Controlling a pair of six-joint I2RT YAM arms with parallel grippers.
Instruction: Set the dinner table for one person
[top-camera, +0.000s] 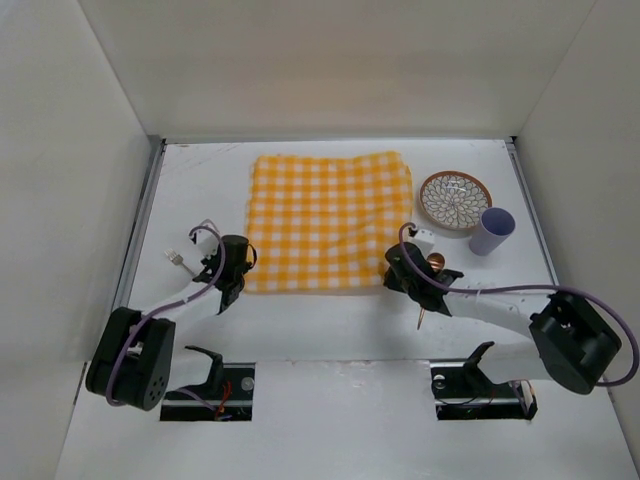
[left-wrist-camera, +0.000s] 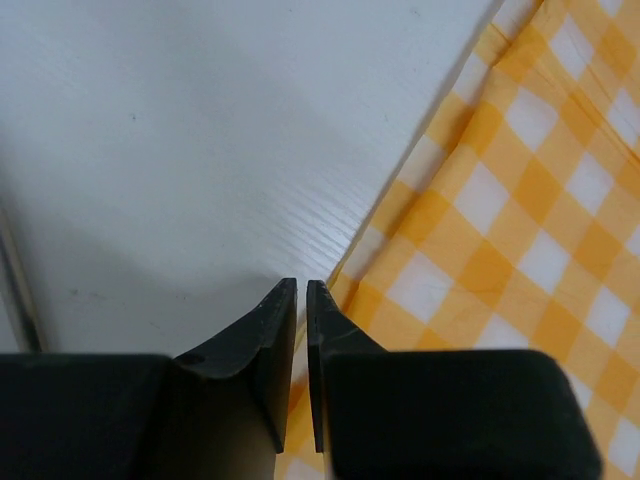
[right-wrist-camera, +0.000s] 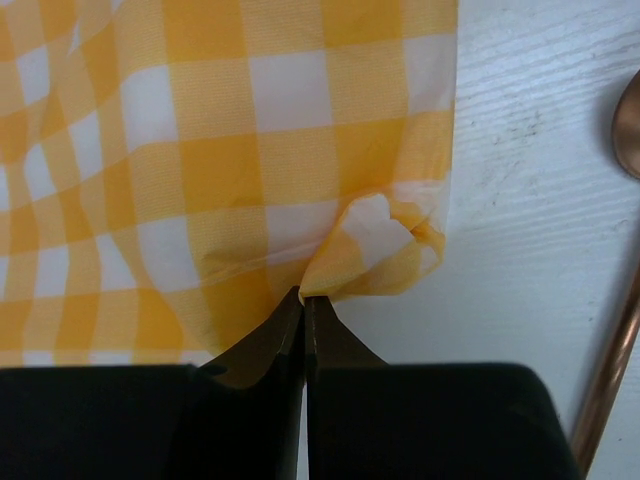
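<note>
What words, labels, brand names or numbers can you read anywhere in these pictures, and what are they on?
None: no readable text shows in any view.
The yellow-and-white checked cloth, the round patterned plate, the lavender cup, the copper spoon and the white table bear no writing.
The plate carries only a petal-like pattern, no letters.

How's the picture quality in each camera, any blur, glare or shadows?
Top external view: even, soft light, sharp throughout, only faint shadows under the arms. Left wrist view: the left claw is a dark, soft-edged mass, with a grey shadow on the table ahead of it. Right wrist view: the cloth is fairly sharp, the right claw nearly black, the spoon glints dully.
</note>
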